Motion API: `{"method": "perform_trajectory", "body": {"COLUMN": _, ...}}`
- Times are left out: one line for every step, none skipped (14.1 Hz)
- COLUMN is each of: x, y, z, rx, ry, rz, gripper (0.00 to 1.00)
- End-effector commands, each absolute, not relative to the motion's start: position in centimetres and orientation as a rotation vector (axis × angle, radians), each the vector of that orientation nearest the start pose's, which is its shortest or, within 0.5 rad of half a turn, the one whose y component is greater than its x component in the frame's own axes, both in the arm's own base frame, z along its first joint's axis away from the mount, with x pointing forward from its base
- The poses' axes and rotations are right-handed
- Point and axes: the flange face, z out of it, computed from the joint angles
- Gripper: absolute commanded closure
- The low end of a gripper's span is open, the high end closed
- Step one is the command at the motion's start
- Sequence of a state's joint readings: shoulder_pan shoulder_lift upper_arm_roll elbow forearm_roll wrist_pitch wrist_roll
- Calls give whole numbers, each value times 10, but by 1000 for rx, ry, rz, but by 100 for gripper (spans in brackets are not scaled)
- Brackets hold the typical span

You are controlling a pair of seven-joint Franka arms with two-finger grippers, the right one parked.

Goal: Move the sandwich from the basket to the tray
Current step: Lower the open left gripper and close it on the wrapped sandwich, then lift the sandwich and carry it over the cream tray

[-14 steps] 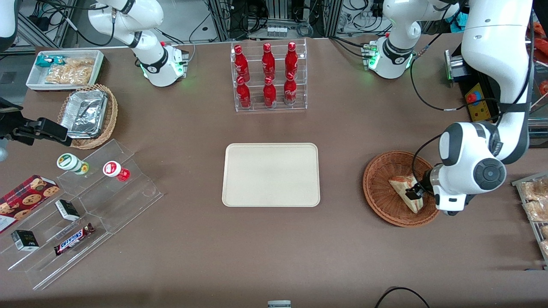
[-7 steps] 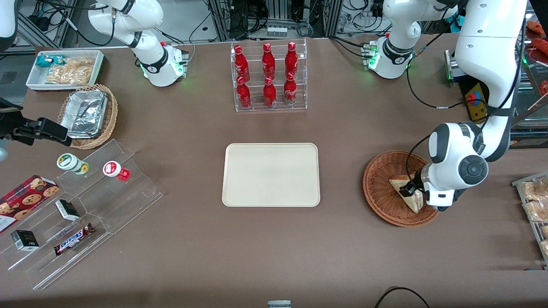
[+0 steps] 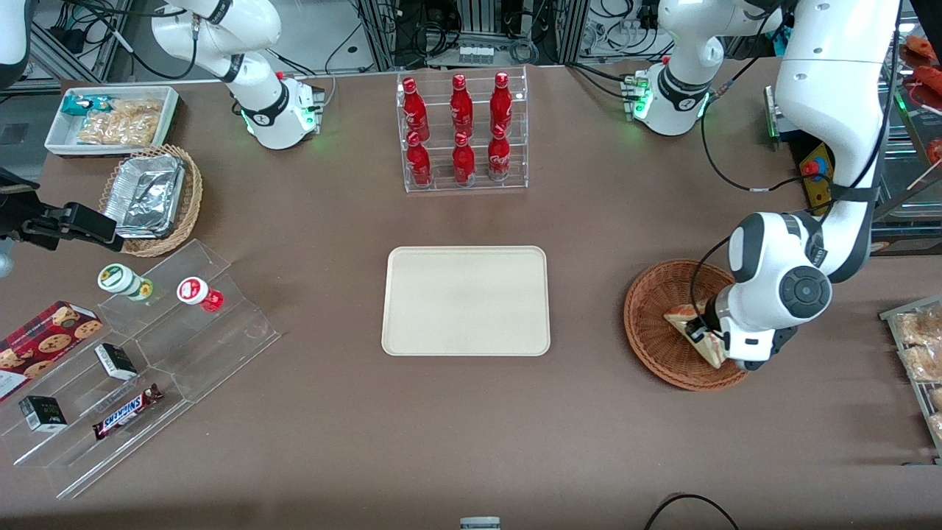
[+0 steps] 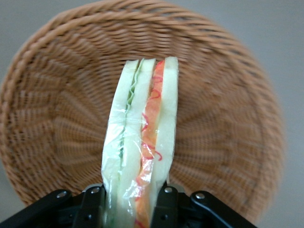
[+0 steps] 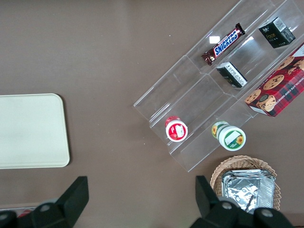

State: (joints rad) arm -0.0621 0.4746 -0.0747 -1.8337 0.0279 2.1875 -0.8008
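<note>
The hand [image 4: 128,206] is closed on the sandwich [image 4: 140,142], with one finger [image 4: 92,204] on each bread side. The sandwich stands on its edge with the red and green stripes facing up. It is in the hand, over the basket [image 4: 228,128], and I think it is lifted a little off the weave, but I cannot be sure.

The basket [image 3: 651,324] sits toward the working arm's end of the counter [image 3: 471,427]. The tray [image 3: 466,300] lies flat, well apart from the basket, near the middle of the counter.

To do this step well, I think the hand [image 3: 698,333] should go straight up first, so the sandwich [image 3: 688,324] clears the basket rim. Then it should go sideways to the tray, slow and steady. The wrap looks slippery and the bread looks soft. So the squeeze should be firm but not hard, or the sandwich could slide out or get squashed.

Some things are hard to see. In the front view the big white arm covers part of the sandwich and part of the basket. In the wrist view the low end of the sandwich is cut off, and so are the finger roots. The basket bottom right under the sandwich is hidden too.
</note>
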Motion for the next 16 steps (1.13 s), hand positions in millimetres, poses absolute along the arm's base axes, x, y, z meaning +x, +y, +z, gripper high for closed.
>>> {"method": "perform_trajectory", "body": {"x": 628, "y": -147, "z": 304, "rx": -2970, "ry": -872, "rz": 140, "gripper": 77}}
{"method": "perform_trajectory", "body": {"x": 625, "y": -179, "z": 316, "rx": -2983, "ry": -805, "rz": 144, "gripper": 77}}
{"method": "perform_trajectory", "body": {"x": 622, "y": -206, "z": 329, "rx": -2992, "ry": -748, "rz": 147, "gripper": 77}}
{"method": "perform_trajectory", "body": {"x": 618, "y": -239, "z": 342, "rx": -3011, "ry": -666, "rz": 141, "gripper": 75}}
{"method": "perform_trajectory", "body": {"x": 610, "y": -274, "z": 353, "rx": -3032, "ry": -596, "rz": 125, "gripper": 73}}
{"method": "perform_trajectory", "body": {"x": 602, "y": -310, "z": 354, "rx": -3045, "ry": -514, "rz": 129, "gripper": 73}}
{"method": "perform_trajectory", "body": {"x": 592, "y": -345, "z": 349, "rx": -3052, "ry": -443, "rz": 142, "gripper": 73}}
{"method": "perform_trajectory", "body": {"x": 582, "y": -377, "z": 343, "rx": -3054, "ry": -399, "rz": 152, "gripper": 73}}
{"method": "perform_trajectory", "body": {"x": 576, "y": -404, "z": 334, "rx": -3057, "ry": -392, "rz": 153, "gripper": 73}}
{"method": "perform_trajectory", "body": {"x": 569, "y": -428, "z": 323, "rx": -3062, "ry": -360, "rz": 155, "gripper": 73}}
{"method": "perform_trajectory", "body": {"x": 561, "y": -450, "z": 310, "rx": -3062, "ry": -310, "rz": 156, "gripper": 73}}
{"method": "perform_trajectory", "body": {"x": 555, "y": -464, "z": 298, "rx": -3059, "ry": -273, "rz": 158, "gripper": 73}}
{"method": "perform_trajectory", "body": {"x": 546, "y": -482, "z": 285, "rx": -3059, "ry": -225, "rz": 163, "gripper": 73}}
{"method": "perform_trajectory", "body": {"x": 539, "y": -497, "z": 276, "rx": -3066, "ry": -187, "rz": 158, "gripper": 73}}
{"method": "perform_trajectory", "body": {"x": 534, "y": -507, "z": 263, "rx": -3067, "ry": -168, "rz": 168, "gripper": 73}}
{"method": "perform_trajectory", "body": {"x": 531, "y": -519, "z": 253, "rx": -3071, "ry": -149, "rz": 171, "gripper": 73}}
